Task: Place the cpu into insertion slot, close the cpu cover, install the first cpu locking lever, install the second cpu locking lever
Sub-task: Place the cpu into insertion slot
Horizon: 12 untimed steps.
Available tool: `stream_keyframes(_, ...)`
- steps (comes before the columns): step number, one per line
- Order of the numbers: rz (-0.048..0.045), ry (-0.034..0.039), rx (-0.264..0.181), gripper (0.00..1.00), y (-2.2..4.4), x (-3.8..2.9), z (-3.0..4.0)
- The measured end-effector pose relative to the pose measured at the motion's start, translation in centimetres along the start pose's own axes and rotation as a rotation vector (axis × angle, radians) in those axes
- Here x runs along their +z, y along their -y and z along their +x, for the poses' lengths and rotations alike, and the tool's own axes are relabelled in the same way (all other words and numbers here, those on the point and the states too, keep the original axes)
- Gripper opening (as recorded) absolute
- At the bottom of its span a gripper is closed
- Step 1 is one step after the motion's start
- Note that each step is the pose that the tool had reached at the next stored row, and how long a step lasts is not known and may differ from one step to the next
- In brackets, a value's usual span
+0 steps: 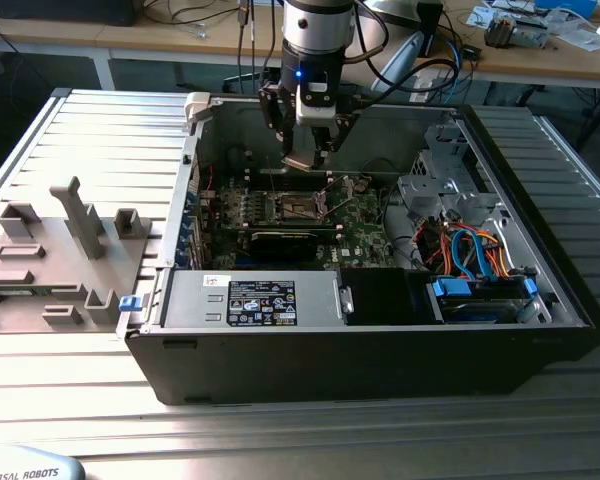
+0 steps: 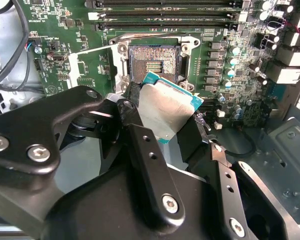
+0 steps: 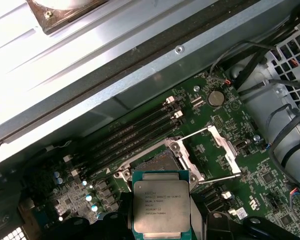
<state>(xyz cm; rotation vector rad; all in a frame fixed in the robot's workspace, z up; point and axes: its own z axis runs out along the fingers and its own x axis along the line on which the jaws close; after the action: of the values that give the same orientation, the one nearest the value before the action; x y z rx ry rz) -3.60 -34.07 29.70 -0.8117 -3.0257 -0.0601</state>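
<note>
My gripper [image 1: 306, 152] hangs inside the open computer case, shut on the cpu [image 1: 302, 161]. In both wrist views the cpu [image 2: 165, 112] [image 3: 161, 207] is a silvery square chip with a teal edge, clamped between the black fingers [image 2: 140, 135]. It hovers a little above and to one side of the insertion slot [image 2: 152, 62] [image 3: 157, 161], apart from it. The slot [image 1: 298, 208] lies bare, its dark centre showing. The cpu cover [image 3: 217, 150] stands swung open beside the slot, with a thin wire locking lever [image 3: 220, 178] raised along it.
Long memory slots [image 3: 140, 132] run beside the socket. A black graphics card [image 1: 280, 240] lies at the near side of it. A power supply [image 1: 250, 300] and a drive bay with blue and orange cables [image 1: 470, 250] fill the front. A grey fixture tray [image 1: 60, 250] sits outside on the exterior view's left.
</note>
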Motion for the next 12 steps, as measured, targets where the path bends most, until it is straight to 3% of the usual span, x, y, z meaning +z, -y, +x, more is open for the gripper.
stream_keyframes(12, -0.0002, 0.0004, 0.010, 0.54, 0.00, 0.00, 0.00)
